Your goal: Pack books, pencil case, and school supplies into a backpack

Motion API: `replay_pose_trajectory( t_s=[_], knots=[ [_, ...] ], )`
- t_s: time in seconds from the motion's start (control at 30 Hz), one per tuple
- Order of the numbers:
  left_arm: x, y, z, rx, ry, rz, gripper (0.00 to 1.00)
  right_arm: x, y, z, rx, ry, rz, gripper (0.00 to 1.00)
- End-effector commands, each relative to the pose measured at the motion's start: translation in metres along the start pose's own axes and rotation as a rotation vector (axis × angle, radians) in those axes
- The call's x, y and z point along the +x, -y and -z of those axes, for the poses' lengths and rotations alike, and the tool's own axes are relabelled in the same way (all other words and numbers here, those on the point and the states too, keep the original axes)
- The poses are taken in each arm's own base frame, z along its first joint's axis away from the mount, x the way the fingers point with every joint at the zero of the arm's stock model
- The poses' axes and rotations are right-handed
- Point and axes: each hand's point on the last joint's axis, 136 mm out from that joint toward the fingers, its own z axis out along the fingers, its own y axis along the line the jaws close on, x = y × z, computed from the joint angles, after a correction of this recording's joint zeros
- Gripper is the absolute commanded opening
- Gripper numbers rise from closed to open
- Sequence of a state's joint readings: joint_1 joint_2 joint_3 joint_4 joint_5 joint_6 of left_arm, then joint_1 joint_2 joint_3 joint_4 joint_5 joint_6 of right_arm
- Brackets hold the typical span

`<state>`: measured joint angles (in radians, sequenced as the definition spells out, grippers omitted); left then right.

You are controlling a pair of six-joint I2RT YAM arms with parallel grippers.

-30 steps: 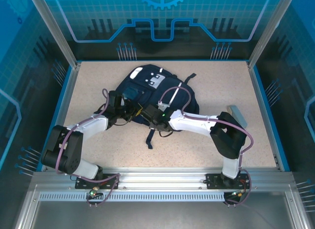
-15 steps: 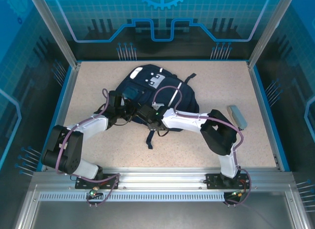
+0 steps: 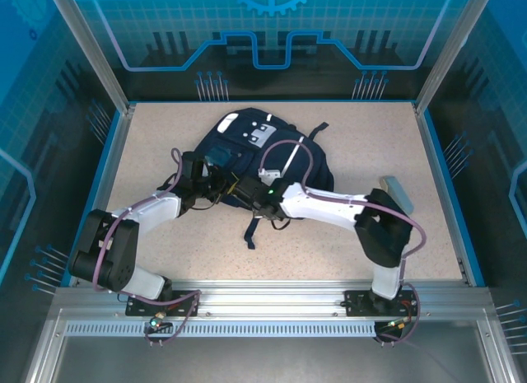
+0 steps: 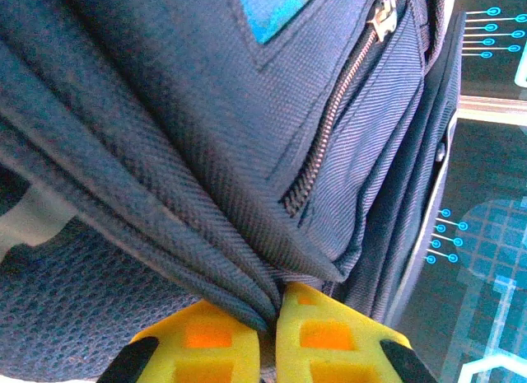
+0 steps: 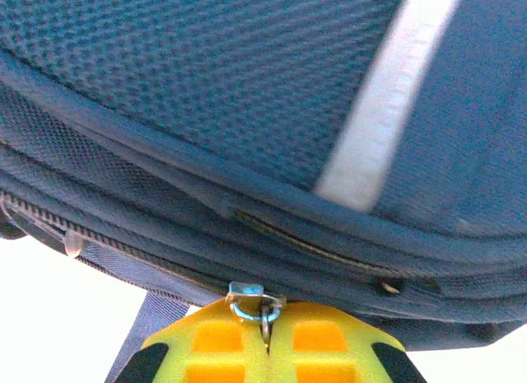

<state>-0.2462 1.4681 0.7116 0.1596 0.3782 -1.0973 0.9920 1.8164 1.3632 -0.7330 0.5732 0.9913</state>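
The navy backpack (image 3: pixel 247 140) lies flat in the middle of the table, white stripes and patches up. My left gripper (image 3: pixel 219 185) is at its near left edge, shut on a pinched fold of the backpack fabric (image 4: pixel 247 292). My right gripper (image 3: pixel 241 189) sits just right of it at the same edge. In the right wrist view the right gripper (image 5: pixel 268 313) is shut on a small metal zipper pull (image 5: pixel 249 299) of the backpack (image 5: pixel 206 86). A grey oblong pouch (image 3: pixel 398 193), seemingly the pencil case, lies behind my right elbow. The books and school supplies are out of view.
A dark strap (image 3: pixel 251 231) trails from the backpack toward the near edge. Blue walls and metal posts fence the table (image 3: pixel 148 136) at the left, right and back. Bare tabletop lies left, right and in front of the backpack.
The right arm swung its elbow left and pressed toward the backpack, then drew back to the right. The left arm and the backpack have stayed put.
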Motion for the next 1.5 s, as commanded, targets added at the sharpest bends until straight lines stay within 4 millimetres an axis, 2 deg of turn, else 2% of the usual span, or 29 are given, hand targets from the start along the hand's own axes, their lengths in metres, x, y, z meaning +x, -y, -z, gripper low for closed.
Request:
replay_pose_trajectory(
  t_s=[0.0, 0.1, 0.27, 0.37, 0.47, 0.53, 0.63, 0.67, 0.77, 0.87, 0.97, 1.07, 1.17, 1.27, 1.47],
  knots=[
    [-0.02, -0.016, 0.003, -0.048, 0.067, -0.012, 0.0, 0.0, 0.064, 0.021, 0.177, 0.022, 0.074, 0.0],
    [-0.025, -0.018, 0.002, -0.05, 0.073, -0.009, 0.0, -0.001, 0.096, 0.025, 0.244, 0.012, 0.08, 0.0],
    [-0.031, -0.017, 0.0, -0.051, 0.075, -0.014, 0.0, -0.006, 0.131, 0.023, 0.293, -0.004, 0.057, 0.0],
    [-0.034, -0.015, -0.002, -0.051, 0.076, -0.02, 0.0, -0.011, 0.141, 0.018, 0.285, -0.011, 0.051, 0.0],
    [-0.038, -0.012, -0.004, -0.049, 0.072, -0.034, 0.0, -0.02, 0.137, 0.008, 0.221, -0.023, 0.063, 0.0],
    [-0.042, -0.01, -0.005, -0.051, 0.071, -0.044, 0.0, -0.026, 0.122, 0.004, 0.132, -0.024, 0.092, 0.0],
    [-0.052, -0.009, -0.004, -0.056, 0.081, -0.048, 0.0, -0.032, 0.078, 0.01, -0.075, -0.011, 0.187, 0.0],
    [-0.056, -0.01, 0.0, -0.061, 0.09, -0.043, 0.05, -0.032, 0.06, 0.016, -0.151, 0.001, 0.227, 0.0],
    [-0.069, -0.015, 0.014, -0.073, 0.13, -0.022, 0.28, -0.033, 0.011, 0.035, -0.36, 0.027, 0.31, 0.0],
    [-0.076, -0.021, 0.034, -0.086, 0.167, 0.003, 0.44, -0.035, -0.03, 0.048, -0.519, 0.032, 0.344, 0.0],
    [-0.076, -0.028, 0.054, -0.108, 0.189, 0.027, 0.55, -0.04, -0.063, 0.051, -0.602, 0.032, 0.362, 0.0],
    [-0.066, -0.035, 0.07, -0.12, 0.201, 0.044, 0.62, -0.043, -0.094, 0.05, -0.638, 0.036, 0.396, 0.0],
    [-0.052, -0.035, 0.079, -0.095, 0.187, 0.067, 0.63, -0.046, -0.119, 0.046, -0.663, 0.031, 0.407, 0.0],
    [-0.039, -0.032, 0.083, -0.034, 0.157, 0.111, 0.63, -0.048, -0.136, 0.04, -0.673, 0.024, 0.409, 0.0],
    [-0.023, -0.023, 0.081, 0.069, 0.095, 0.183, 0.58, -0.042, -0.15, 0.036, -0.704, -0.001, 0.408, 0.0]
  ],
)
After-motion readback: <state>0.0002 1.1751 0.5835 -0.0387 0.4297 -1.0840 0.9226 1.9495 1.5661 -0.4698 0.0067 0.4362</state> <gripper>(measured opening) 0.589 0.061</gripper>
